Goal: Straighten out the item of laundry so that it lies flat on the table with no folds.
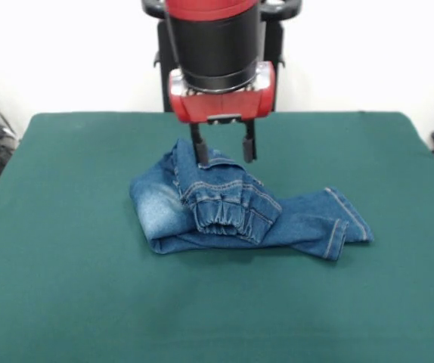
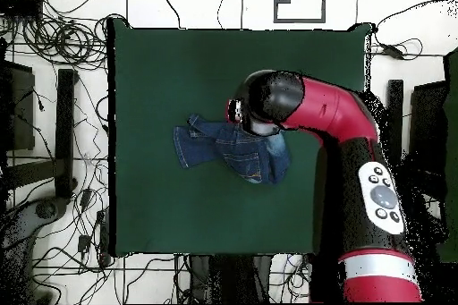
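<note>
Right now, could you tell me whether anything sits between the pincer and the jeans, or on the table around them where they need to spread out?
Nothing visible does. The pincer hangs open right over the far edge of the bunched jeans, with no other object between them. The green table around the jeans shows only bare cloth in both views.

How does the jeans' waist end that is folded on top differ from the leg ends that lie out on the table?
The folded waist end rests on top of the jeans, its band gathered and puckered; the outstretched leg ends lie on the table, their hems flat. The folded one sits nearer the open tool. Both are blue denim.
</note>
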You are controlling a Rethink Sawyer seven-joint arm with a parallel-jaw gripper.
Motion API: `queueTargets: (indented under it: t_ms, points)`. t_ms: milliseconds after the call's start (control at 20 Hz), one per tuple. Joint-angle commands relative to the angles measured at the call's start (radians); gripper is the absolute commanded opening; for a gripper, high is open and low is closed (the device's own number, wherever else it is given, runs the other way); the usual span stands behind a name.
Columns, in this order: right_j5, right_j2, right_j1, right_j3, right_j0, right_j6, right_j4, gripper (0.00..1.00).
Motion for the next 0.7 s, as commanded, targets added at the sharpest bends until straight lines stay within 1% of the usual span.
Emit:
queueTargets:
  t_ms: [50,150,350,600,700]
  points:
    - [0.117,0.152,0.065,-0.030,-0.051,-0.241,-0.052,1.00]
    - [0.120,0.163,0.062,-0.026,-0.061,-0.237,-0.058,1.00]
    - [0.080,0.185,0.035,0.033,-0.079,-0.208,-0.070,1.00]
    - [0.095,0.202,0.030,0.035,-0.089,-0.195,-0.086,1.00]
    - [0.081,0.208,0.028,0.048,-0.094,-0.189,-0.087,1.00]
